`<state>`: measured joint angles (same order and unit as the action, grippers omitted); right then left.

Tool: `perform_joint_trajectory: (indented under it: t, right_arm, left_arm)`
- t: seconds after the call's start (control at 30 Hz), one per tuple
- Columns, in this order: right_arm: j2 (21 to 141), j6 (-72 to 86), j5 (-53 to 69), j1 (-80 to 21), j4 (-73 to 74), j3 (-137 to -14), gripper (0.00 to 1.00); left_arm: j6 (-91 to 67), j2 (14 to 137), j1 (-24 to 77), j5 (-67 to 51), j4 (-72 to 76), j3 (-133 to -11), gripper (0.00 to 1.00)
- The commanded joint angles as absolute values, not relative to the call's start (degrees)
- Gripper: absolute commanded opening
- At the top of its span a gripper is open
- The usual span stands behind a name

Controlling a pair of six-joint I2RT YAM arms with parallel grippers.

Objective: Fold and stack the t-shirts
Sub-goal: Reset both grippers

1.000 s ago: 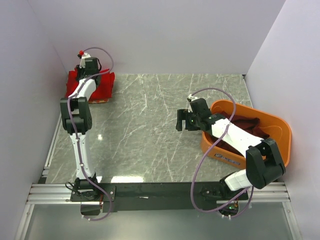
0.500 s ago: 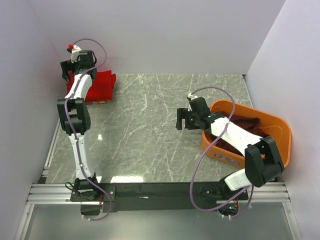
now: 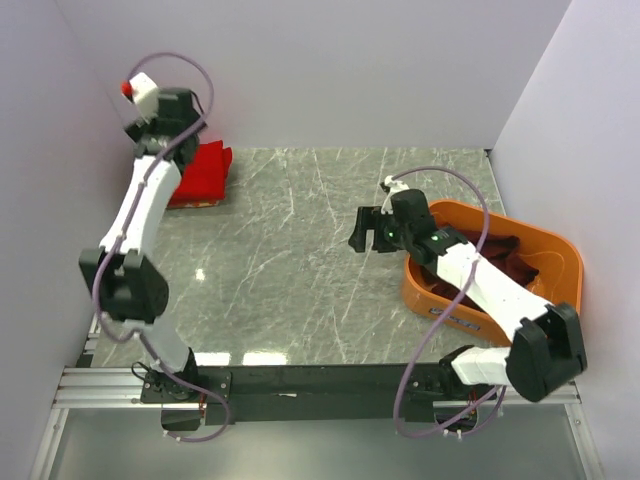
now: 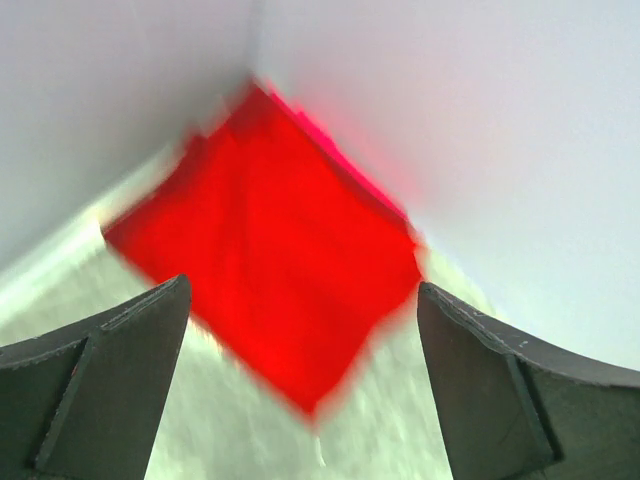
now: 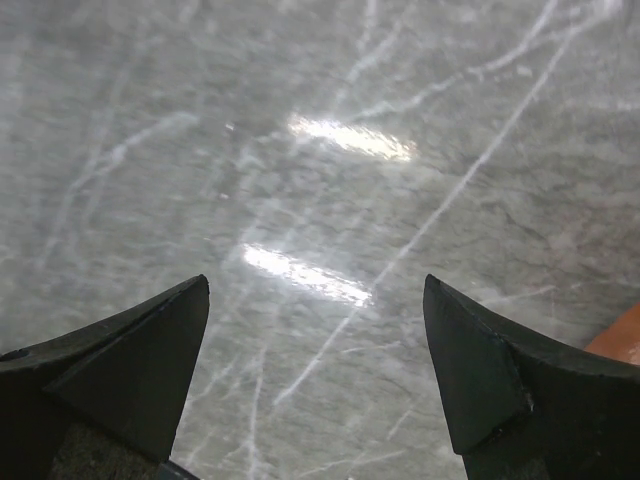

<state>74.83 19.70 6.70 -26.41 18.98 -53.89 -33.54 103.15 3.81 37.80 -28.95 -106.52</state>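
Note:
A folded bright red t-shirt [image 3: 205,172] lies in the far left corner of the table; in the left wrist view this t-shirt [image 4: 270,240] is a blurred red square below the camera. My left gripper [image 3: 160,115] is raised above it by the back wall, and in its own view the gripper [image 4: 302,290] is open and holds nothing. Dark maroon t-shirts [image 3: 490,262] lie crumpled in the orange tub [image 3: 440,305]. My right gripper [image 3: 360,232] hovers just left of the tub. From the right wrist the gripper [image 5: 315,285] is open over bare marble.
White walls close in the table on the left, back and right. The marble tabletop [image 3: 300,260] stretches between the two arms. A corner of the orange tub [image 5: 625,335] shows at the right edge of the right wrist view.
My left gripper opened, let go of the red t-shirt and rose up toward the back wall. The right arm shifted only slightly.

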Motion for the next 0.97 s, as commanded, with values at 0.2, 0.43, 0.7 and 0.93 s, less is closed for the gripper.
perform_joint_trajectory:
  t: [0.2,0.43,0.7,0.93]
  right_arm:
    - [62.24,21.71,8.79,-26.46,15.38,-46.85,0.94]
    - [52.84,21.71,5.89,-26.46,15.65,-42.46,0.95]
    - [47.73,24.08,0.87,-26.54,14.50,-38.85,0.96]
    - [45.79,23.11,1.76,-26.46,11.51,-37.18,0.96]
  left_arm:
    - [-58.17,74.30,27.66,33.49,-33.43,-62.27,0.99]
    - [-68.79,51.89,40.41,27.41,-37.93,-43.43,0.99]
    - [-73.83,36.23,41.75,32.08,-44.04,-37.27,0.99]
    - [-73.30,33.31,41.75,34.18,-44.82,-37.00,0.99]
